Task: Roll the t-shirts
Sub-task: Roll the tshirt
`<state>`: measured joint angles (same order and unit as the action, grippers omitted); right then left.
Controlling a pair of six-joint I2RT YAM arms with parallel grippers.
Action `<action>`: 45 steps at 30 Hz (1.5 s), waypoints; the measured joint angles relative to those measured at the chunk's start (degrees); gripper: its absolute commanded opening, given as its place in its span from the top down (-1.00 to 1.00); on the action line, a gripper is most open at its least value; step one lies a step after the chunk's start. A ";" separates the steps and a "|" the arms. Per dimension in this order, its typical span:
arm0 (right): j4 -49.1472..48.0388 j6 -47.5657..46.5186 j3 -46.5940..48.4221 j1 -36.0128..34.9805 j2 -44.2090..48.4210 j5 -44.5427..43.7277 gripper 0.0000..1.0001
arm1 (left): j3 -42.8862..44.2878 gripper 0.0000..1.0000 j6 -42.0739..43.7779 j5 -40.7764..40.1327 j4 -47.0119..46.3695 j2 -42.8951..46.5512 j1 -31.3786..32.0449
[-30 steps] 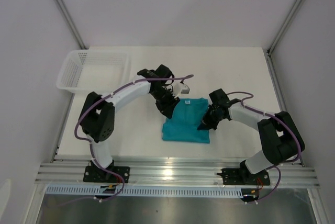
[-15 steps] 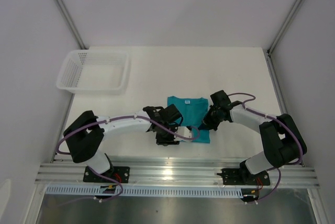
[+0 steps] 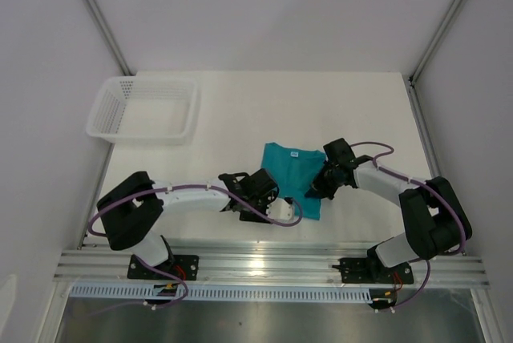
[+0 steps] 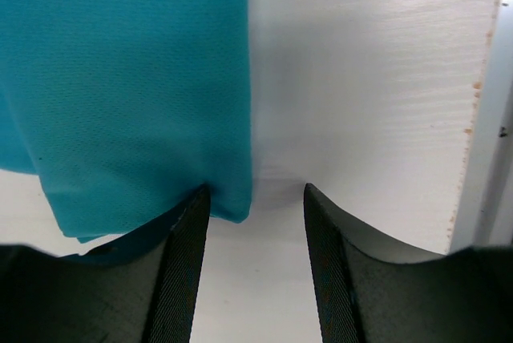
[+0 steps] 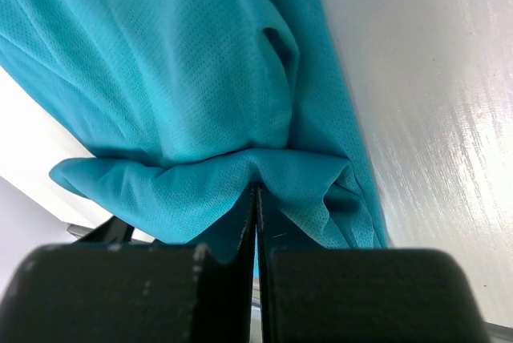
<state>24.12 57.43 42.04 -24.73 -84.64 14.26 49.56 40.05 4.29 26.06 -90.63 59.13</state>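
The teal t-shirt [image 3: 292, 173] lies folded and slightly skewed on the white table, between the two arms. My left gripper [image 3: 288, 215] is low at the shirt's near left corner and stands open. In the left wrist view that corner of the t-shirt [image 4: 120, 78] touches the tip of the left finger [image 4: 188, 263], and the left gripper [image 4: 255, 192] has bare table in its gap. My right gripper [image 3: 315, 192] is at the shirt's right edge. The right wrist view shows the right gripper [image 5: 256, 191] shut on a bunched fold of the t-shirt [image 5: 176, 62].
A white mesh basket [image 3: 143, 136] stands at the back left of the table. The metal rail [image 3: 272, 263] runs along the near edge, just to the near side of the left gripper, and shows as a pale strip [image 4: 481, 119] in the left wrist view.
My left arm swung from the shirt's far left corner down to its near left corner, and its jaws opened wider. The shirt now lies narrower and more skewed. The right gripper stayed shut on the fabric.
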 measured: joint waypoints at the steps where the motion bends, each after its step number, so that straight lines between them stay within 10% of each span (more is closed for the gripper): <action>1: 0.00 0.00 0.00 0.00 0.04 -0.09 1.00 | -0.09 -0.07 0.00 -0.70 -0.63 0.00 0.00; 20: 0.42 -0.02 -0.52 0.00 1.18 -0.52 1.00 | -13.94 -0.09 5.62 1.77 -12.11 15.98 -3.52; 36: -0.02 -0.07 -1.86 1.11 1.73 -0.33 1.00 | -10.51 -0.06 13.07 6.54 -16.02 6.36 -6.05; 39: 0.00 -0.31 -1.86 1.36 1.73 -0.33 1.00 | -10.10 0.12 13.97 6.25 -15.85 5.68 -6.16; 43: 0.28 -1.53 -1.77 1.36 1.75 -0.39 0.99 | -9.70 0.98 14.32 5.42 -15.67 4.42 -6.19; 45: 1.11 -2.93 -1.29 1.33 2.01 -0.52 0.94 | -8.76 0.99 14.40 4.94 -15.23 3.65 -6.21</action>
<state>25.23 54.50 40.75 -23.40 -82.63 13.74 40.80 54.46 9.23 10.83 -86.98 52.93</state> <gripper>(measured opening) 0.003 0.037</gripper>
